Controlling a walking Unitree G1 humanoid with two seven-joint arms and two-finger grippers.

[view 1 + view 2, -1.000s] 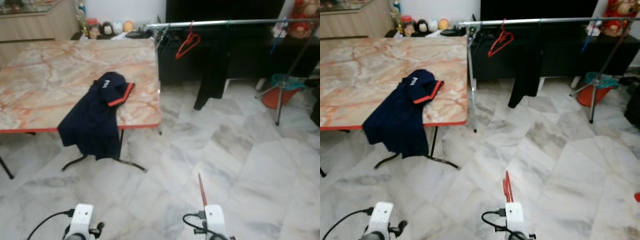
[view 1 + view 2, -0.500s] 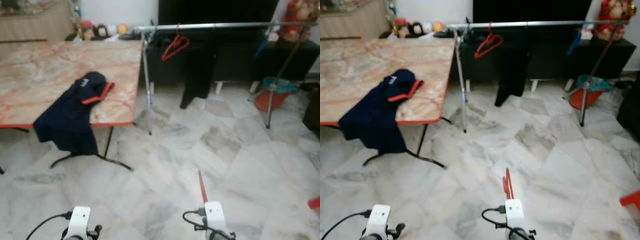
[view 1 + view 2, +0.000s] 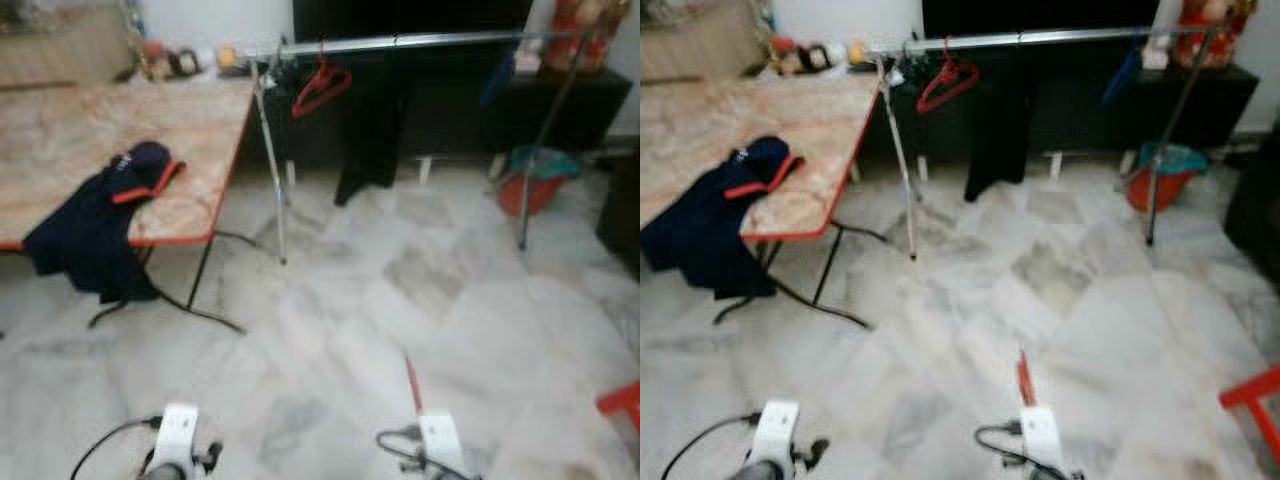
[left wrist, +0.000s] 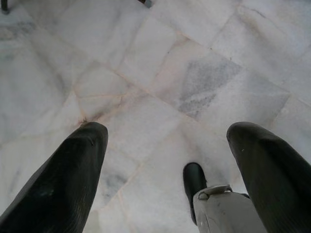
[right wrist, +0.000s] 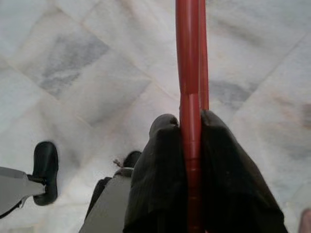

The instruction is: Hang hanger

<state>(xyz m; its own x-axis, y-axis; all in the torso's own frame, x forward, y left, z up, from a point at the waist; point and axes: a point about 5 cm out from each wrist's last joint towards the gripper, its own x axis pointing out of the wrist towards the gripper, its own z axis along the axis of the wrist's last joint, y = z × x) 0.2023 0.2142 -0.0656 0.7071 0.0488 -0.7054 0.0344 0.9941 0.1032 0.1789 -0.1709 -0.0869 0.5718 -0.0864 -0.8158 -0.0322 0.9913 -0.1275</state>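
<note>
My right gripper [image 5: 188, 126] is shut on a red hanger [image 5: 188, 63], which sticks forward from it over the marble floor; the same red hanger [image 3: 411, 381] rises above my right wrist at the bottom of the head view. The left gripper [image 4: 167, 138] hangs open above the floor with nothing between its fingers. Ahead stands a silver clothes rail [image 3: 420, 42] on thin legs. Another red hanger [image 3: 320, 88] hangs near its left end, and a dark garment [image 3: 372, 120] hangs beside it.
A marble-patterned folding table [image 3: 190, 150] with a navy shirt [image 3: 95, 220] draped over its edge stands at the left. An orange bucket [image 3: 528, 185] sits by the rail's right leg. A red stool corner [image 3: 1252, 400] shows at lower right. Dark cabinets line the back wall.
The whole view has shifted: table and rail slid leftward and the picture is blurred, so the camera has turned right. My right gripper still holds the hanger.
</note>
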